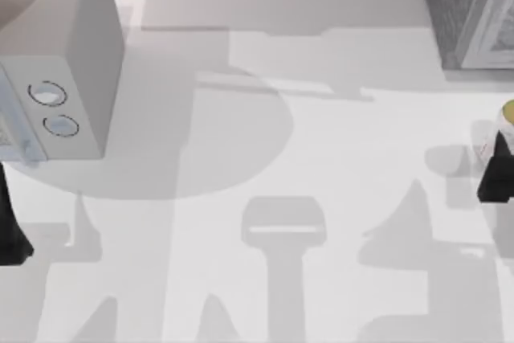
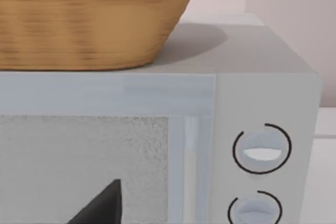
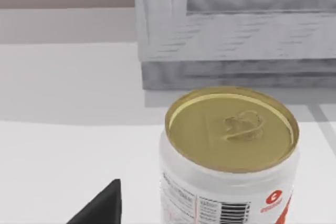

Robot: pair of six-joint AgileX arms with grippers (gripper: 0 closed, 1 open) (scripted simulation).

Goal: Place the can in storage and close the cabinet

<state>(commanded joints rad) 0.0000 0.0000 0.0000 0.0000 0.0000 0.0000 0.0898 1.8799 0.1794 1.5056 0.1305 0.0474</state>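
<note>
A pale white surface under a pinkish back wall carries everything here. At the top view's right edge the right gripper sits right against the can, which stands upright there, gold top up; whether the fingers have closed on the can I cannot tell. Just beyond the can, toward the far right corner, stands the grey cabinet. Across the surface, at the left edge, the left gripper waits near the white microwave, which has a wicker basket on top; its fingers' state I cannot tell either. The step in hand looks like picking up the can. Next, it calls for a firm grasp, a lift, and carrying the can to the cabinet.
</note>
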